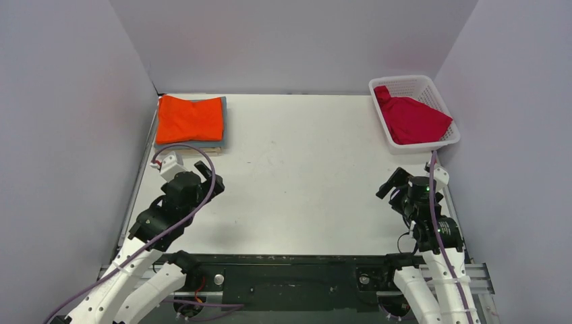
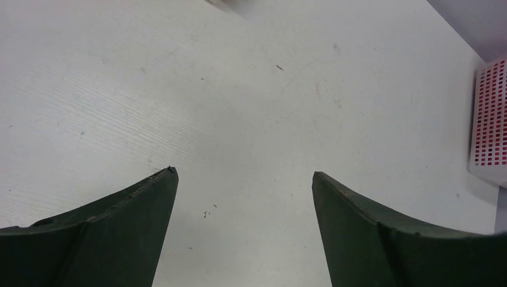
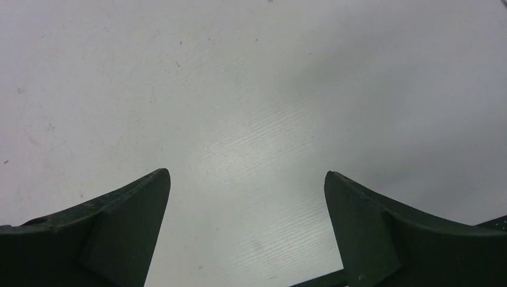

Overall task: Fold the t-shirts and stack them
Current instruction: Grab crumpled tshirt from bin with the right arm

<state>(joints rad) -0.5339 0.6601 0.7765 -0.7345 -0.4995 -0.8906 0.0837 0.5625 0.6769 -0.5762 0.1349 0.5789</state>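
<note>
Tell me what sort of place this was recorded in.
Probably a lab robot cell: plain panel walls box in a white table, the left arm and right arm are bolted at its near edge, and a folded orange t-shirt and a red t-shirt in a basket look like props.

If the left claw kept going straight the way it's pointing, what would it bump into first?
The left claw would probably hit bare table first; the basket sits off to the side.
</note>
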